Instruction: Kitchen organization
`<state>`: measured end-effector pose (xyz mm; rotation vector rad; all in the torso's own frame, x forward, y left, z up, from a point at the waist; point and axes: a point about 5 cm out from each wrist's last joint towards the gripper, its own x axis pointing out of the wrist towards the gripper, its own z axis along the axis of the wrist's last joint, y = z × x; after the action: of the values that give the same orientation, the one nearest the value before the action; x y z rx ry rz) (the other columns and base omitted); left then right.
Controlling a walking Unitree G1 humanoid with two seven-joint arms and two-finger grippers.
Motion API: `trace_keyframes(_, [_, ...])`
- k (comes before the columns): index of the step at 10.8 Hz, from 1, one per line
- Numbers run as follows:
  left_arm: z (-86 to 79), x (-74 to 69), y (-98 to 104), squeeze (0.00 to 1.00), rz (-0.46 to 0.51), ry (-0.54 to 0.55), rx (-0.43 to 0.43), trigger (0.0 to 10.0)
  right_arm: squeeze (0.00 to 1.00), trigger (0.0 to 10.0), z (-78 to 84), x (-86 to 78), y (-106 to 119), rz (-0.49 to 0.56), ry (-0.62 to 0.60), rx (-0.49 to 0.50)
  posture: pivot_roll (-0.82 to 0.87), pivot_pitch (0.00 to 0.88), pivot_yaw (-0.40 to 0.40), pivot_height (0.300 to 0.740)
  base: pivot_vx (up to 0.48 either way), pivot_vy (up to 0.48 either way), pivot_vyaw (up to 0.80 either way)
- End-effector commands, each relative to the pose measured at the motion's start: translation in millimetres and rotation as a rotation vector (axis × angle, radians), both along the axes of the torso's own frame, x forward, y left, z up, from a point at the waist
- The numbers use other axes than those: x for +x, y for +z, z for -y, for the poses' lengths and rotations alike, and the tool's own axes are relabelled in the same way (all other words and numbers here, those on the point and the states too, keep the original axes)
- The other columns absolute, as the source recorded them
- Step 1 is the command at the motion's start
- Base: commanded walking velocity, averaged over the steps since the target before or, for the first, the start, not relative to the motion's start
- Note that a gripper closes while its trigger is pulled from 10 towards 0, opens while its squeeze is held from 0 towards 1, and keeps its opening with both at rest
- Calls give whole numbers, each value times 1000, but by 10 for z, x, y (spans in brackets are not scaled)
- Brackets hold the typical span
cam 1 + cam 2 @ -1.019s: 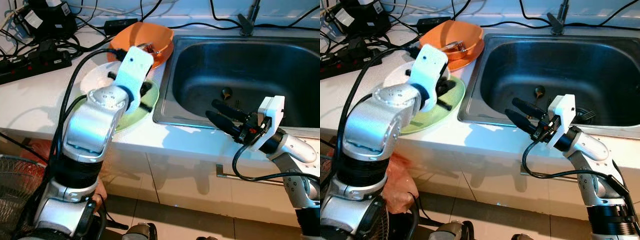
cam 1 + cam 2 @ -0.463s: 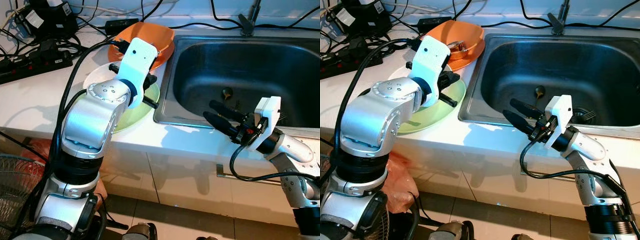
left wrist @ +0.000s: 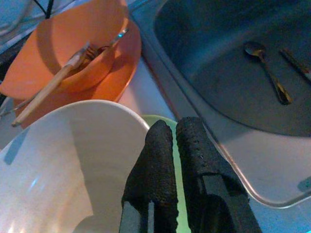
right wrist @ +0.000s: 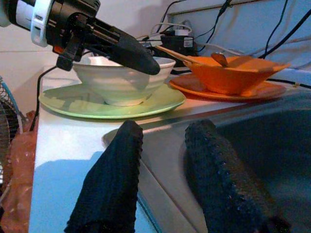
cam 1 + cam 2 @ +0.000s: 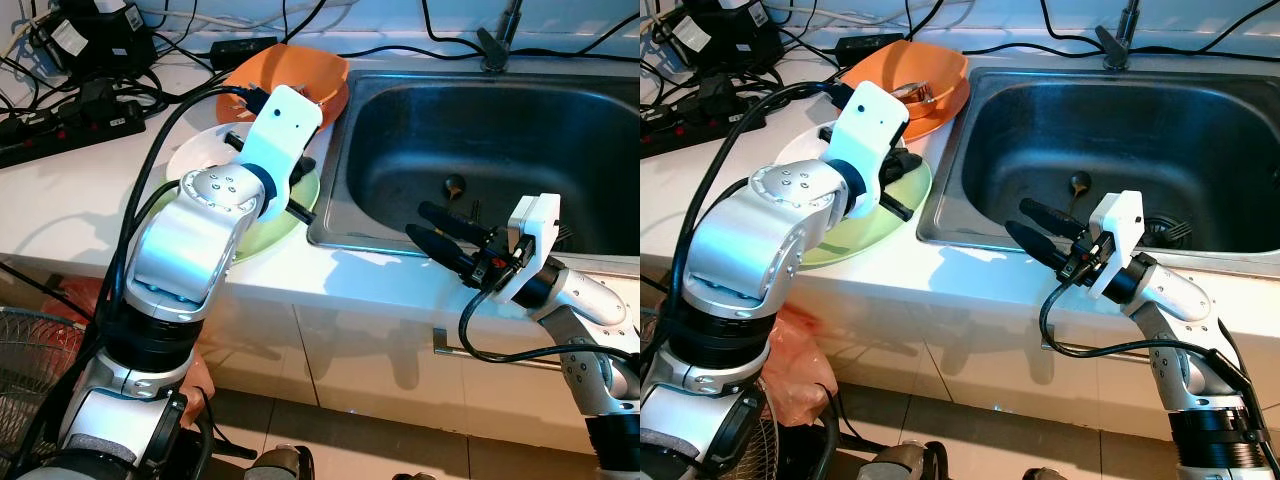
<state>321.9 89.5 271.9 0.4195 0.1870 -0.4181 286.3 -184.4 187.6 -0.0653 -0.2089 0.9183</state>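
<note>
1 white bowl (image 3: 63,160) sits on 1 green plate (image 4: 112,104), on counter (image 5: 70,200) just left of sink (image 5: 560,130). Left gripper (image 3: 177,141) at bowl's rim nearest sink, fingers pressed together, nothing between them; whether they touch the rim cannot be told.

Behind bowl: 1 orange bowl (image 3: 73,43) on 1 orange plate (image 3: 119,73), holding wooden-handled fork (image 3: 51,85) and metal utensil. In sink basin: 1 spoon (image 3: 267,70), plus 1 more utensil partly seen.

Right gripper (image 5: 432,228) over sink's front edge, fingers apart, empty, pointing toward the plates.

Far counter: black power strip (image 5: 70,125), adapters, several cables. White label on 1 adapter, text too small to read. No brands legible.
</note>
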Motion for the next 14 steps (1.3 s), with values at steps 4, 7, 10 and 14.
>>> trace_keyframes(4, [-77,19,-39,1000,10,53,53,10000,0,10000,-19,6,1,9,16,-16,93,124,99,740,0,0,0])
trace_keyframes(7, [-102,31,-35,1000,17,73,66,10000,0,10000,-20,9,-7,5,15,-17,93,127,97,740,0,0,0])
trace_keyframes(10, [-89,36,-10,0,29,72,52,10000,0,10000,-17,13,-5,5,15,-18,92,127,96,740,0,0,0])
trace_keyframes(14, [-154,62,-134,0,-33,124,99,10000,0,10000,-27,8,-11,4,18,-21,93,127,97,740,0,0,0])
